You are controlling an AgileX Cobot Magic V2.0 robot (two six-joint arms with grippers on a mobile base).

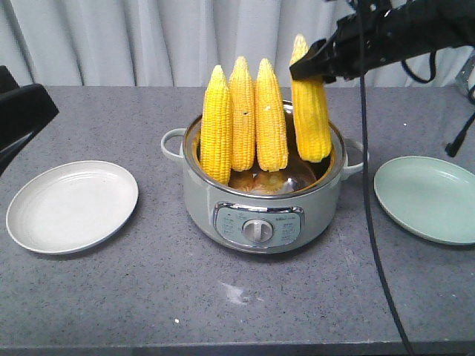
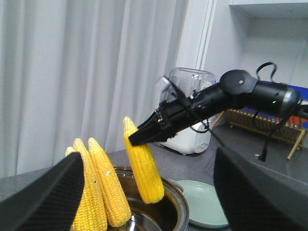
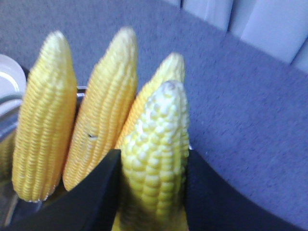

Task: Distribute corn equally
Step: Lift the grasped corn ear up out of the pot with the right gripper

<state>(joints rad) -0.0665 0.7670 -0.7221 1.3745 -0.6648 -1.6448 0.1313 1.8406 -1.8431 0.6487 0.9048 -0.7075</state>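
a grey speckled table (image 1: 148,297) runs across the front view, with a pale curtain (image 1: 111,37) behind it. the left wrist view shows a white appliance (image 2: 190,115) at the table's far end. a round pot (image 1: 256,215) sits mid-table, its dial facing the camera. a white plate (image 1: 72,205) lies well apart on the robot's left and a green plate (image 1: 430,196) on its right, both bare.

3 cobs (image 1: 243,115) stand in the pot side by side, touching, long axes near upright, tips up, blunt ends down inside the rim. the 4th cob (image 1: 312,119) hangs just beside them on the right, tip up and slightly tilted, its blunt end low over the pot's mouth.

the right gripper (image 1: 312,68) is closed on this 4th cob near its tip, with 1 of the black fingers (image 3: 96,192) pressed to each side and most of the cob below them.

the left gripper (image 2: 149,178) hangs off to the left, fingers spread wide, holding nothing.
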